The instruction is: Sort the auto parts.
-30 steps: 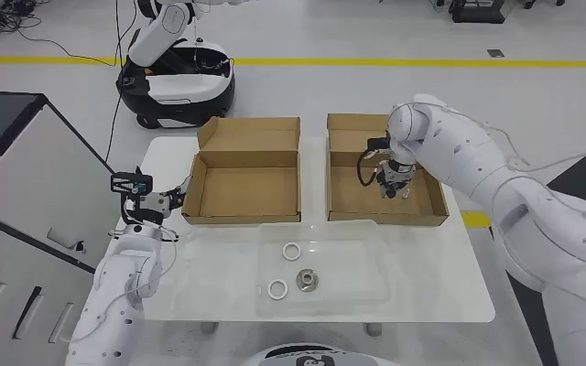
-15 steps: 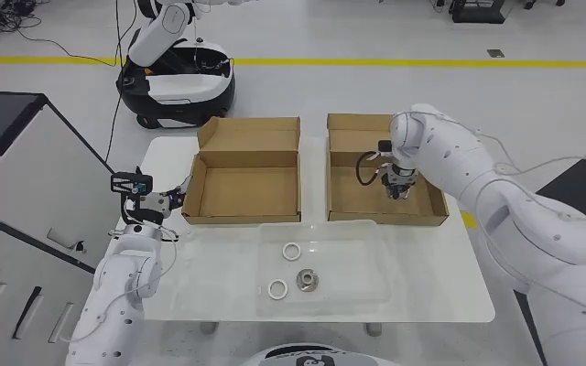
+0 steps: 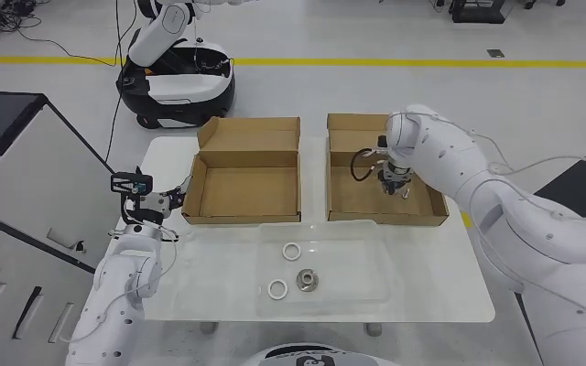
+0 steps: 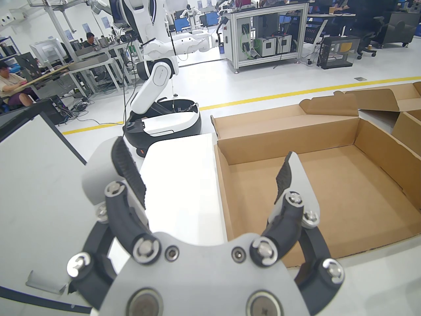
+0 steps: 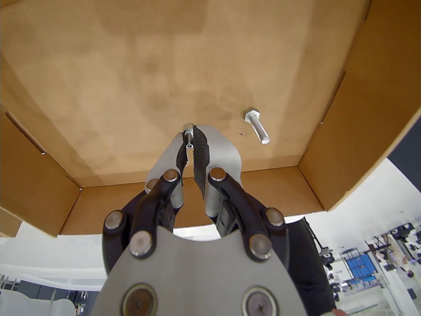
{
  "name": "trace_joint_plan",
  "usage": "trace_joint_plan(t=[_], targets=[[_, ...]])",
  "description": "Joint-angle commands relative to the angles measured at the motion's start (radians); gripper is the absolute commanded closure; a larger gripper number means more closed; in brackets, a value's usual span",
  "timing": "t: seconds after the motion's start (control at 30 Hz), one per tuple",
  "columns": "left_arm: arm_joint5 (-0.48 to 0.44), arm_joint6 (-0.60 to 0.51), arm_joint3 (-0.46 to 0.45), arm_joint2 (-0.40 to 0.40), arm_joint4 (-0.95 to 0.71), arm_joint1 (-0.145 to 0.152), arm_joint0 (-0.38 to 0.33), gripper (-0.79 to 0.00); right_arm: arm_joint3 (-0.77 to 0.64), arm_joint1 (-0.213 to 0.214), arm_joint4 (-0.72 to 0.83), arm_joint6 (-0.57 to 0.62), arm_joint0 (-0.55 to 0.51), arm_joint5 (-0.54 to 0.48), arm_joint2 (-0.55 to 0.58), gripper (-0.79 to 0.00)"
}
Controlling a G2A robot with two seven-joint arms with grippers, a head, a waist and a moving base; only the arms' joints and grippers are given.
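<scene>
Bolt (image 5: 188, 133) in right hand (image 5: 190, 135), apparently clamped

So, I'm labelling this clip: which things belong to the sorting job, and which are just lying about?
Job: right hand, shut on held bolt; loose bolt in right box; left box; tray with two white rings and metal part; left hand, open.
Lying about: other robot, yellow floor line.

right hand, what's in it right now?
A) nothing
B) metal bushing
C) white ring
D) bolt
D: the right hand is shut on a bolt inside the box, and a second bolt lies loose on the box floor beside it.
</scene>
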Motion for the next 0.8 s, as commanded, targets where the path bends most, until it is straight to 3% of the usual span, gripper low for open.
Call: trace_joint_plan(t=[0.0,0.6,0.73,0.77], targets=[[0.000,0.000,0.000,0.000,0.000,0.000,0.000,-0.785,-0.004,0.000,-0.001,-0.002,-0.003,0.002,0.000,0.000],[0.000,0.000,0.000,0.000,0.000,0.000,0.000,-0.785,-0.029,0.008,0.005,-0.026,-0.039,0.027,0.000,0.000],[0.000,0.000,0.000,0.000,0.000,0.000,0.000,-0.785,-0.036,0.011,0.014,-0.031,-0.037,0.031,0.000,-0.332],[0.000,0.000,0.000,0.000,0.000,0.000,0.000,-0.785,-0.038,0.012,0.015,-0.032,-0.037,0.032,0.000,-0.366]])
